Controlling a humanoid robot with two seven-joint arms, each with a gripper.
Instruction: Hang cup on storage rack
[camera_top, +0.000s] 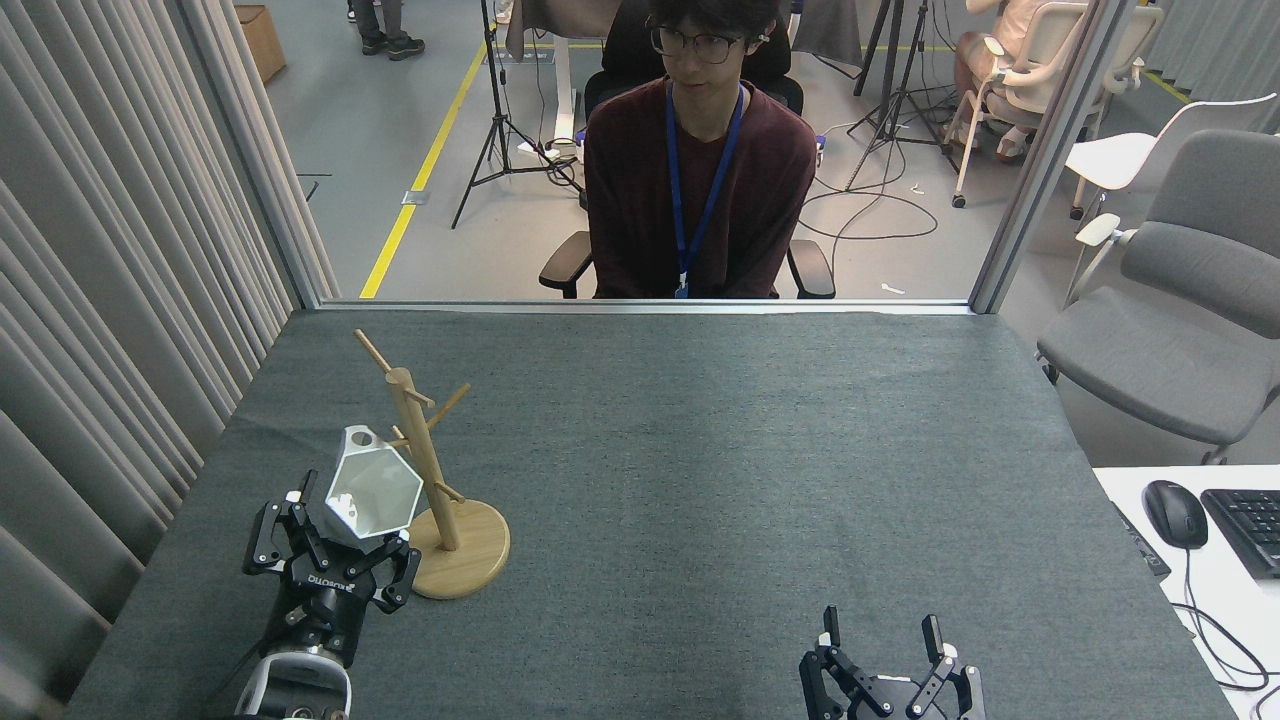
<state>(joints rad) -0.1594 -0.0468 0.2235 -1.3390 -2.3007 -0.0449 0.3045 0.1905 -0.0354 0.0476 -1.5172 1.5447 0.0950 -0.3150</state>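
Now: 1 cup (372, 492), 1 rack (437, 478), 2 grippers.

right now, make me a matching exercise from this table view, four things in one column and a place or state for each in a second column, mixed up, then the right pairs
Things:
1. cup
2. storage rack
3. right gripper
4. computer mouse

Places or states:
A. on the white desk at the right edge, beside a keyboard
B. open and holding nothing, low at the near edge of the table
C. standing on its round base on the left part of the grey table
D. held tilted in the left gripper, its tab hole up near a peg

Pairs: 1-D, 2-C, 3-B, 4-A
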